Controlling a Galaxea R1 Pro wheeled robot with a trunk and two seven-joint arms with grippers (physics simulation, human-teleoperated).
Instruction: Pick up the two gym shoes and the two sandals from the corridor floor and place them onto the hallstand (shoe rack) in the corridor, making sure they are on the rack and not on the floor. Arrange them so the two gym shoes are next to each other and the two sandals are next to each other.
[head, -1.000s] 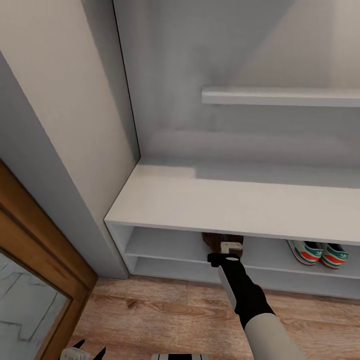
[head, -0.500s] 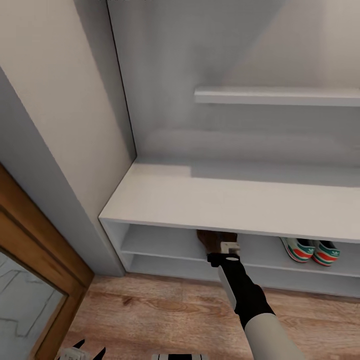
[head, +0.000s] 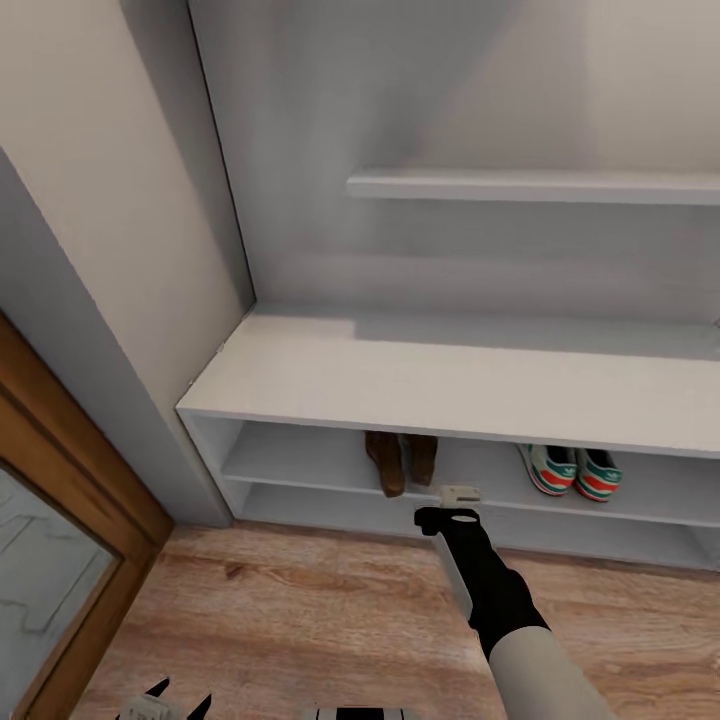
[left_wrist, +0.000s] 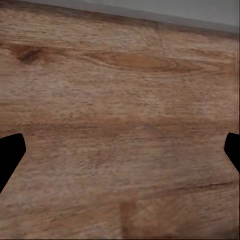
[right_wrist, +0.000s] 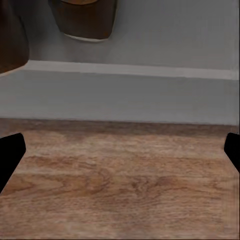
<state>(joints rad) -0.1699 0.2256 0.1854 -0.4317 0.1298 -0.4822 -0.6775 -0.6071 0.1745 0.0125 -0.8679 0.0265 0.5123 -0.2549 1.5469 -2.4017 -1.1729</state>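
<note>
Here the low, wide pale-grey hallstand (head: 450, 385) with its two open shelf levels stands against a tall grey back panel that carries a floating shelf (head: 535, 186). On its upper open shelf level lie both pairs. The two slim brown leather-look sandals (head: 400, 460) sit side by side, nearly touching, toward the middle of the rack. The two cream-white lace-up gym shoes (head: 572, 470) with green side stripes and red-orange marks sit side by side further toward the robot's right, well apart from the sandals.

The right gripper (head: 459, 494) hangs at the end of its black-and-white arm just in front of the rack's front edge, above the light brown wood-plank corridor floor (head: 300, 620). The sandals lie just beyond it and slightly to its left, apart from it; the gym shoes are off to its right. In the right wrist view its dark fingertips (right_wrist: 10, 152) stand far apart at the frame edges, spread wide with nothing between them, and the sandals' rounded ends (right_wrist: 85, 20) show on the grey shelf ahead.

The left gripper (head: 168, 700) sits low near the robot's body over bare floor planks (left_wrist: 120, 125), its fingertips (left_wrist: 10, 150) likewise spread wide and holding nothing.
</note>
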